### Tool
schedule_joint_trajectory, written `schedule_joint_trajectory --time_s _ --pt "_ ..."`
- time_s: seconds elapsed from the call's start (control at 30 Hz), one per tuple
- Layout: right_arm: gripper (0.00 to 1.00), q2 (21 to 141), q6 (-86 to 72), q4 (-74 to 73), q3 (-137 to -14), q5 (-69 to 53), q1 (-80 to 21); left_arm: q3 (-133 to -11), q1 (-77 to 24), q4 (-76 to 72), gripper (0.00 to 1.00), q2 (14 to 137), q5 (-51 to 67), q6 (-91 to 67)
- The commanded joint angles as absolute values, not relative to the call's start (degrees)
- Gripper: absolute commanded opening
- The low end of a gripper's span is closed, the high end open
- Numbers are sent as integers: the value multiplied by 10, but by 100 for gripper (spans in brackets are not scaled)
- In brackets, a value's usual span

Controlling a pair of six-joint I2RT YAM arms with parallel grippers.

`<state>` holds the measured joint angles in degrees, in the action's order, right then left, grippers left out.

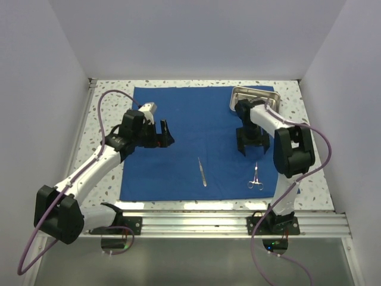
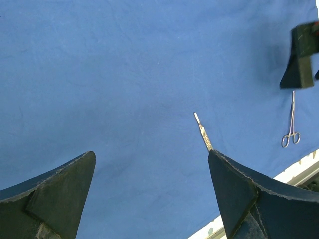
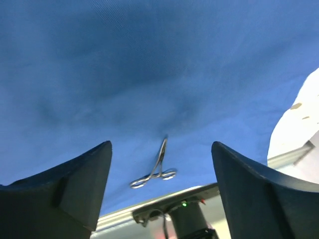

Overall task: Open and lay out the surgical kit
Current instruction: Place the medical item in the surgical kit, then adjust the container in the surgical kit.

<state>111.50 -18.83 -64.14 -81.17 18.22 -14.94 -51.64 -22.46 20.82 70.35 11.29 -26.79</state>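
The royal-blue cloth wrap [image 1: 196, 143] is lying opened out as a flat sheet across the middle of the speckled bench [image 1: 309, 119]. The steel tray [image 1: 253, 89] is sitting at the sheet's upper right corner, in the upper right of the top view, with its near edge partly hidden behind the right arm. The tweezers [image 1: 202, 171] are lying on the cloth at lower centre, pointing roughly up and down the frame. The ring-handled forceps [image 1: 256, 177] are lying to their right, well apart from them, with the rings toward the cloth's lower edge.

The right tool [image 1: 252, 149] is hovering just above the forceps' tip end in the top view. Its fingers are standing spread and released, with nothing between them. In the right wrist view the forceps are lying flat on the cloth between and beyond the two fingers.

The left tool [image 1: 162, 134] is hanging over the left part of the cloth. It is released, its fingers wide apart and grasping nothing.
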Motion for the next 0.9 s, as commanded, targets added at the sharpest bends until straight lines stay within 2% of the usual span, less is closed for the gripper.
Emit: schedule_joint_trajectory --time_s 0.0,0.23,0.37,0.53,0.63,0.67,0.87 --pt "86 1065 -182 -657 -889 180 -151 -538 -221 202 100 707 112 -254" --pt "86 1057 -148 -664 -1077 150 -149 -565 -221 205 100 734 116 -249" --pt "85 1173 -149 -669 -1217 141 -144 -589 -221 216 100 751 123 -244" --pt "82 1297 -141 -638 -1329 151 -141 -616 -221 246 100 773 104 -229" --pt "79 1387 -143 -627 -1421 149 -133 -636 -221 259 100 801 59 -221" --pt "78 1403 -142 -617 -1450 148 -132 -643 -221 269 100 811 8 -220" --pt "75 1468 -134 -505 -1461 163 -120 -740 -205 301 100 990 -164 -187"
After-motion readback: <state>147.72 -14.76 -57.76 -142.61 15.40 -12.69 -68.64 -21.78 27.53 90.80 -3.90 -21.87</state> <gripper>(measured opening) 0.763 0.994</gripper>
